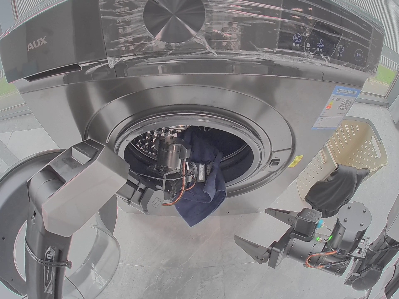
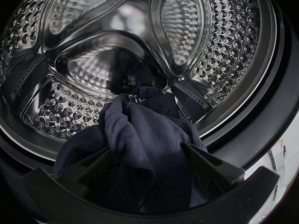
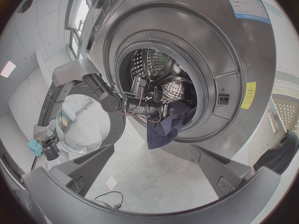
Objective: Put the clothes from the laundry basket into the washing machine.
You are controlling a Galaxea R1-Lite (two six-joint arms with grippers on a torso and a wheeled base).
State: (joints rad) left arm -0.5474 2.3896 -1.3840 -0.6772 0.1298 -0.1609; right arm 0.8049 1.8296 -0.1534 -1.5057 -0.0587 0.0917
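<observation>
Nearest the lens, at 8 o'clock in the head view, the left arm [image 1: 79,183] extends into the machine's opening. Washing machine [image 1: 291,117]: fills the head view from 9 through 12 to 3 o'clock, front-loading, with its drum [image 2: 218,47] exposed. Door [image 1: 12,196]: swung open at 8 o'clock, behind the left arm. Laundry basket [image 1: 357,142]: cream, perforated, on the floor at 4 o'clock, just beside the machine. Navy garment [image 1: 208,187]: lies across the lower lip of the opening, one part inside the drum and the other hanging outside toward 6 o'clock. Black garment [image 1: 336,189]: draped over the basket's near rim. Left gripper [image 2: 146,150]: at the drum mouth, jaws wide, with the navy garment bunched between them. Right gripper [image 1: 250,225]: above the floor at 5 o'clock, well apart from both garments, jaws wide and holding nothing.
</observation>
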